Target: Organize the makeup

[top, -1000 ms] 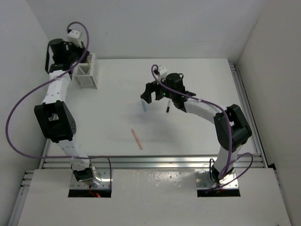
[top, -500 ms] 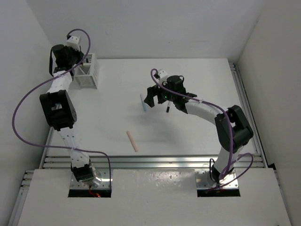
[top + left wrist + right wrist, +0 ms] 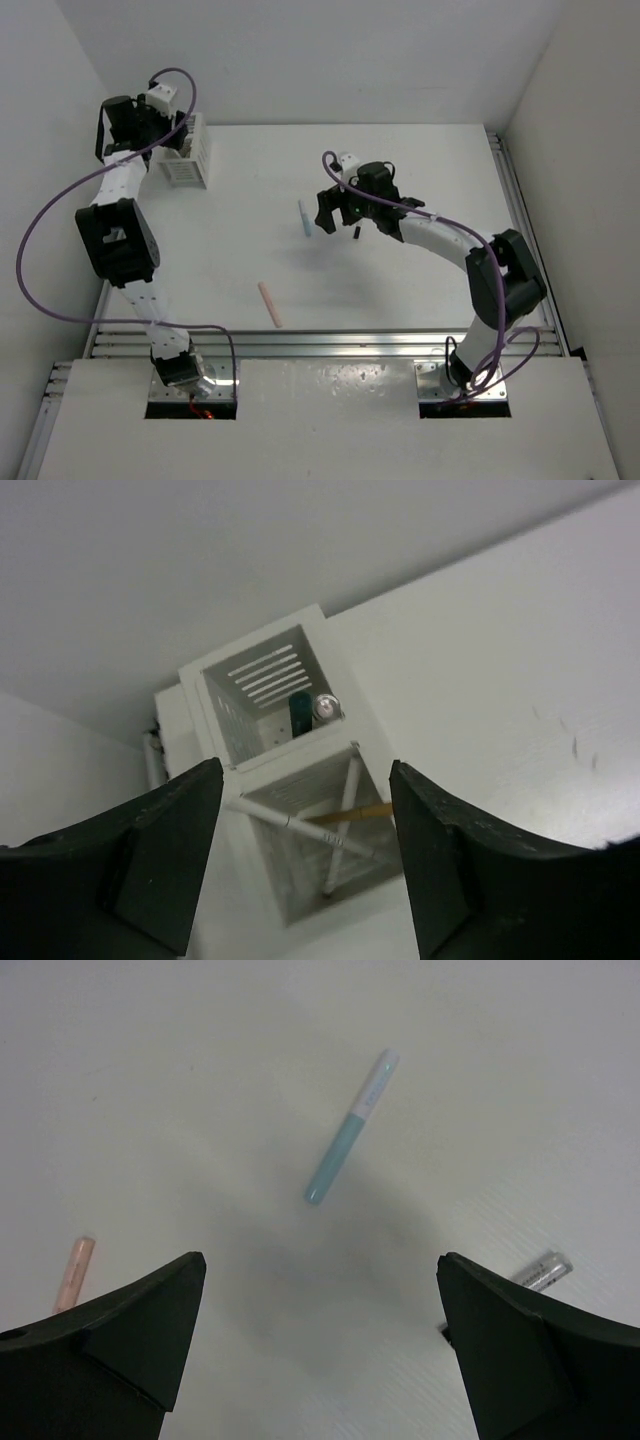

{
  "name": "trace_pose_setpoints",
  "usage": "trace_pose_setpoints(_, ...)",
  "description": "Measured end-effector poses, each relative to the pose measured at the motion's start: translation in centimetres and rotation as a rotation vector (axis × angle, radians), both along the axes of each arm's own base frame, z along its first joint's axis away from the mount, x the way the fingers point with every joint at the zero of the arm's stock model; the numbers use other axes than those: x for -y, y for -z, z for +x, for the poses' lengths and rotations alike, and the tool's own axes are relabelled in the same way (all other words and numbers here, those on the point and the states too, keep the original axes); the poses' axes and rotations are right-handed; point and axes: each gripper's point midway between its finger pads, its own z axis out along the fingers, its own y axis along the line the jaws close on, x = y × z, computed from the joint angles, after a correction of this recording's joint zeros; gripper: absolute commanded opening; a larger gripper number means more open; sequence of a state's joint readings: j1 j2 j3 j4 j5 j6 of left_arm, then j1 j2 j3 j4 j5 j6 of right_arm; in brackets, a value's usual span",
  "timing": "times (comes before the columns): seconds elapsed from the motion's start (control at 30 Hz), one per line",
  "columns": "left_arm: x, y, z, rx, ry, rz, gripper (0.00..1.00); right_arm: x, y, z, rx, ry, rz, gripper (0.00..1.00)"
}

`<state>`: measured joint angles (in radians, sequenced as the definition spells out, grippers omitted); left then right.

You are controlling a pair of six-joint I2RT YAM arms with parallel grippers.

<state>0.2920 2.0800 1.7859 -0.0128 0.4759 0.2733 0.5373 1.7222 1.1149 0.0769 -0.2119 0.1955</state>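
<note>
My left gripper (image 3: 305, 865) hangs open right over the white slatted box (image 3: 192, 160). In the box's near compartment two thin pale sticks (image 3: 300, 825) cross over an orange-brown one (image 3: 350, 812). The far compartment holds a dark stick (image 3: 299, 712) and a silver-tipped one (image 3: 325, 706). Out on the table, my right gripper (image 3: 315, 1355) is open, empty and just short of the light blue stick (image 3: 350, 1130) (image 3: 305, 217). A peach-pink stick (image 3: 269, 303) (image 3: 73, 1272) lies nearer the front. A black stick (image 3: 357, 233) (image 3: 535, 1275) lies by the right finger.
The box stands in the far left corner against the side wall (image 3: 60, 150). Metal rails (image 3: 320, 342) run along the table's front edge and right side.
My left gripper has opened above the box. The right gripper has shifted slightly right beside the blue stick. The peach-pink stick has moved left across the table.
</note>
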Motion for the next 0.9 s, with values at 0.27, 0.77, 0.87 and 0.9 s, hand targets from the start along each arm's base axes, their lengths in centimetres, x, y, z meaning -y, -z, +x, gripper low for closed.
trace_pose_setpoints(0.27,10.9,-2.9,-14.4,-0.056,0.676,0.704,0.86,2.8,1.4,-4.0,-0.093,0.017,-0.071,1.00)
trace_pose_setpoints(0.77,23.5,16.0,-41.8,-0.449,1.846,0.813,0.86,9.2,5.2,-12.6,-0.225,0.099,-0.155,1.00)
trace_pose_setpoints(0.87,23.4,16.8,-42.9,-0.456,1.883,0.824,0.86,10.4,4.6,-13.4,-0.218,0.150,-0.154,1.00)
trace_pose_setpoints(0.9,23.5,17.4,-43.2,-0.451,1.894,0.832,0.82,10.9,4.1,-13.8,-0.206,0.167,-0.153,1.00)
